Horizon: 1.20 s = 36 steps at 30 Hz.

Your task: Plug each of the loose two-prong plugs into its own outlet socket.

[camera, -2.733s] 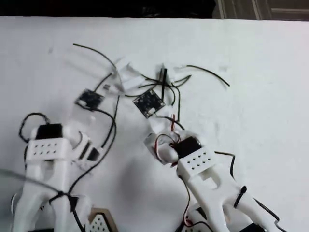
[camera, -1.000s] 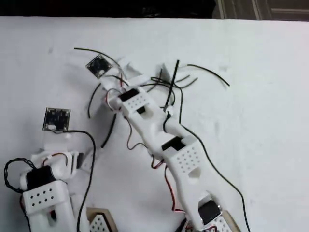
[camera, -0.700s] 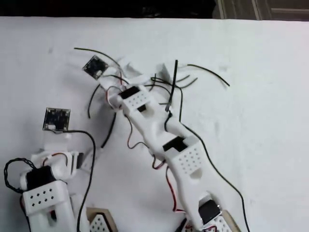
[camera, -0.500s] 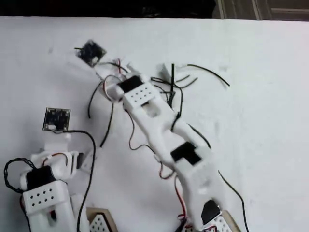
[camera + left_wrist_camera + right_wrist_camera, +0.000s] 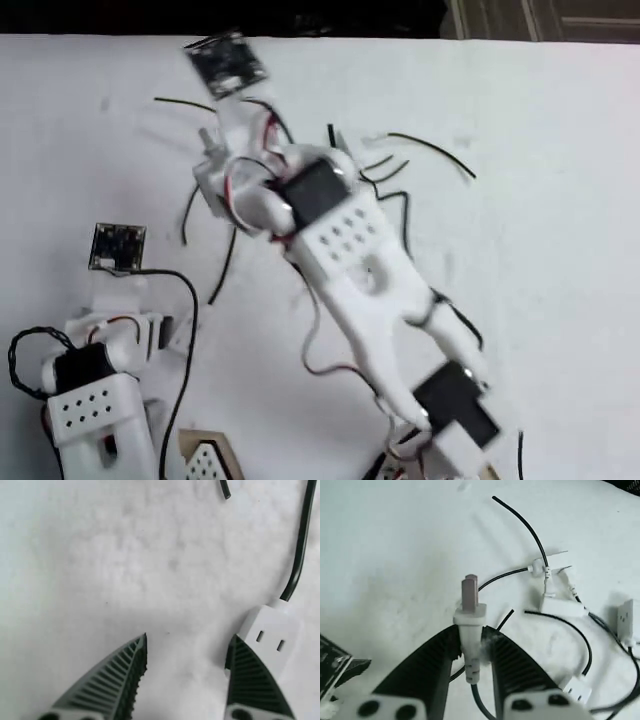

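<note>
High view: right arm (image 5: 350, 265) stretched far forward, right claw (image 5: 471, 632) pinching a plug (image 5: 470, 614); left claw (image 5: 188, 639) wide.

Open table (image 5: 560, 250) right of the tangled cords (image 5: 432, 148)

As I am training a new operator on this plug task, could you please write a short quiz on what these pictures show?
1. True or false: the right gripper is shut on a two-prong plug whose prongs point away from the gripper.
2. Which thing lies right beside the left gripper on the table?
A) a white outlet socket on a black cord
B) a screwdriver
C) a red cup
3. Fill in the missing word: the left gripper's jaws stand ____, with nothing between them.

Key: 1 true; 2 A; 3 open.
</note>
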{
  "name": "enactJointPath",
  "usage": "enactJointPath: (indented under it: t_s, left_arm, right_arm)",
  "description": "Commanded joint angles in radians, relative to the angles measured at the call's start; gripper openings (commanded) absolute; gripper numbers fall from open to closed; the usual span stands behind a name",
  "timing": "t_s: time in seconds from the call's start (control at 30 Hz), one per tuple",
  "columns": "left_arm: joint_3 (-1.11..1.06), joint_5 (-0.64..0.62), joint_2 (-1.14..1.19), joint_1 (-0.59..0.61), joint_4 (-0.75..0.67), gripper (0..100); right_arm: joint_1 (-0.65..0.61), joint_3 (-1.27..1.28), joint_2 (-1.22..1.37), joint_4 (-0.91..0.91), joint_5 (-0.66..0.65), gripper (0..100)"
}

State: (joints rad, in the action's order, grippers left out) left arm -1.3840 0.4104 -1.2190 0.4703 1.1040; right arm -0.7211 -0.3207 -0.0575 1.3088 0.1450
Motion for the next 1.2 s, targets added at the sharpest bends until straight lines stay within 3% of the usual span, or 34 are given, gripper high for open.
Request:
enactJointPath:
  t_s: [0.0,0.23,0.6,0.7,0.93,1.07,1.17]
  left_arm:
    - [0.002,0.011,-0.015,0.004,-0.021,26]
    - [0.002,0.011,-0.015,0.004,-0.021,26]
    - [0.002,0.011,-0.015,0.005,-0.021,26]
    - [0.002,0.011,-0.015,0.005,-0.021,26]
    - [-0.018,0.011,-0.015,0.005,-0.057,26]
    - [-0.018,0.011,-0.015,0.005,-0.057,26]
    - [-0.02,0.011,-0.015,0.005,-0.058,26]
  right_arm:
    - [0.001,-0.021,-0.159,0.147,0.152,1.7]
    - [0.039,-0.02,-0.274,0.406,0.37,1.7]
    - [0.269,0.376,-0.272,0.237,0.523,2.2]
    - [0.302,0.411,-0.272,0.219,0.537,4.7]
    - [0.321,0.486,-0.265,0.255,0.569,30.7]
    - [0.292,0.482,-0.282,0.3,0.557,28.3]
    - [0.298,0.465,-0.305,0.311,0.439,26.2]
